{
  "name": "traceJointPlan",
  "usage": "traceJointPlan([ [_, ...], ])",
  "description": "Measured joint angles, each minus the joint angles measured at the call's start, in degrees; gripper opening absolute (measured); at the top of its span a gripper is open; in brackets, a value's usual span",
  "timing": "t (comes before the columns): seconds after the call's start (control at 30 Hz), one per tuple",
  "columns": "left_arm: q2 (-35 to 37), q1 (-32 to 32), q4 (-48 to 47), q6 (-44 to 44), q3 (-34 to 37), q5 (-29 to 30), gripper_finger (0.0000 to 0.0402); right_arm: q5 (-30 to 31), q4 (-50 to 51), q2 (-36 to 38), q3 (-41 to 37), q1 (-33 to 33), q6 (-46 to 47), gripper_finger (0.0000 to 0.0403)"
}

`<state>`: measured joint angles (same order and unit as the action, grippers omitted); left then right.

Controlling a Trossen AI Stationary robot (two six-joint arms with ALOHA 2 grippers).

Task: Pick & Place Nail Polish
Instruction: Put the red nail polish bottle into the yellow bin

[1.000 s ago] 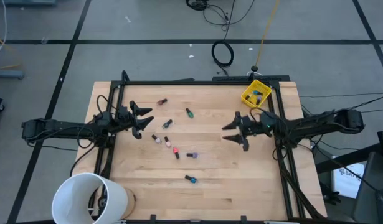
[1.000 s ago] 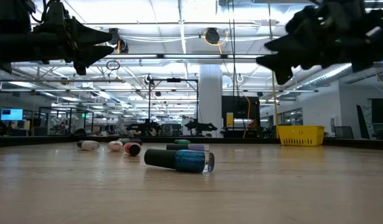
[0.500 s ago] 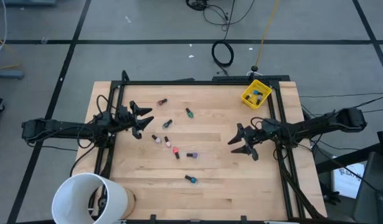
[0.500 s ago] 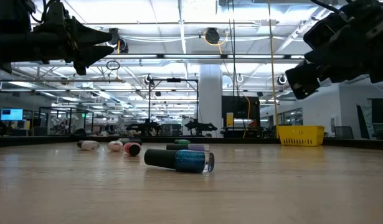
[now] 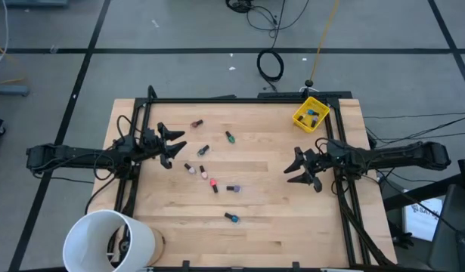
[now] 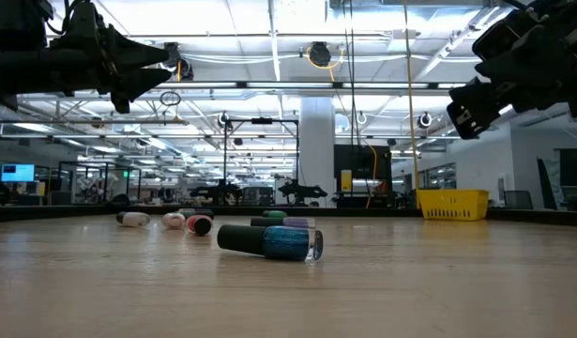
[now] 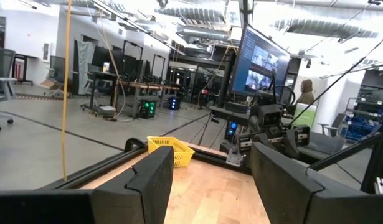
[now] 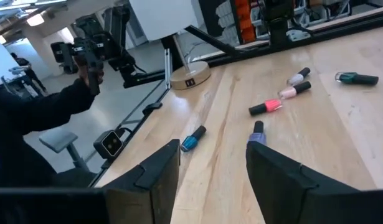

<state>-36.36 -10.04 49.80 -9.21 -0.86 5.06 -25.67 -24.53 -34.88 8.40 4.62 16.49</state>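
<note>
Nearest, at the front left corner: large white plastic bucket [image 5: 110, 240], mouth up, overlapping the edge of the pale wooden plank table [image 5: 277, 227].

Next, close to the front edge near the middle: tiny teal-blue glass nail polish bottle with a dark cap [image 5: 231, 217], lying on its side. Lies alone, well apart from the others. Fills the foreground of the low view.

Farther in, a loose cluster, all lying flat on the wood:
- purple bottle [image 5: 233, 188], just beside red bottle [image 5: 214, 184], not touching
- pink bottle [image 5: 205, 172] and pale bottle [image 5: 190, 168], near each other
- grey-teal bottle [image 5: 203, 150]
- green bottle [image 5: 229, 137]
- pink-bodied bottle [image 5: 196, 123], farthest of the loose ones

Level with the cluster, on the table's right side: right gripper [image 5: 292, 171], held above the wood, well apart from every bottle. Fingers partly open, holding nothing. Points toward the purple and teal-blue bottles in its own wrist view.

On the left side, just beside the pale bottle but above it: left gripper [image 5: 178, 148]. Fingers parted as well, empty. Hangs clear of the table in the low view.

Farthest, at the back right corner: small yellow plastic mesh bin [image 5: 310, 114], turned at an angle to the table edge. Holds a few more small bottles; colours hard to tell.
</note>
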Motion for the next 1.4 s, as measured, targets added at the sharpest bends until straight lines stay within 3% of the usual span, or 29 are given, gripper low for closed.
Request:
traceJointPlan([
  [0.2,0.00,0.00,-0.20,-2.85,0.00,-0.57,0.0209,0.30,-0.03,0.05,0.00,0.00,-0.70,0.0169],
  [0.4,-0.02,0.00,-2.64,-11.11,0.00,-1.56,0.0209,4.98,-0.47,0.03,0.00,0.05,-0.87,0.0169],
  [0.47,0.00,0.04,-3.51,-13.66,-0.73,1.43,0.0209,4.97,-0.49,0.05,0.00,0.07,-0.91,0.0169],
  [0.53,0.00,-0.06,-9.58,-17.96,-3.39,8.79,0.0209,4.85,-0.47,0.05,0.00,0.07,-1.24,0.0169],
  [0.63,-0.93,-1.04,-32.75,-18.37,-12.25,15.02,0.0209,4.86,-0.49,0.05,0.00,0.18,-3.16,0.0169],
  [0.73,-7.01,-2.87,-52.66,-18.51,-22.97,20.79,0.0209,4.90,-0.51,0.05,0.00,0.69,-4.94,0.0169],
  [0.87,-16.78,-6.47,-63.83,-19.03,-32.71,23.54,0.0209,4.87,-1.27,0.05,0.00,1.83,-5.64,0.0169],
  [1.03,-30.64,-10.50,-62.03,-16.62,-39.06,18.71,0.0209,4.86,-3.33,0.05,0.02,3.12,-5.91,0.0169],
  [1.4,-54.26,-18.22,-58.08,-20.98,-45.89,17.80,0.0209,4.63,-3.94,-0.02,0.04,3.32,-6.71,0.0169],
])
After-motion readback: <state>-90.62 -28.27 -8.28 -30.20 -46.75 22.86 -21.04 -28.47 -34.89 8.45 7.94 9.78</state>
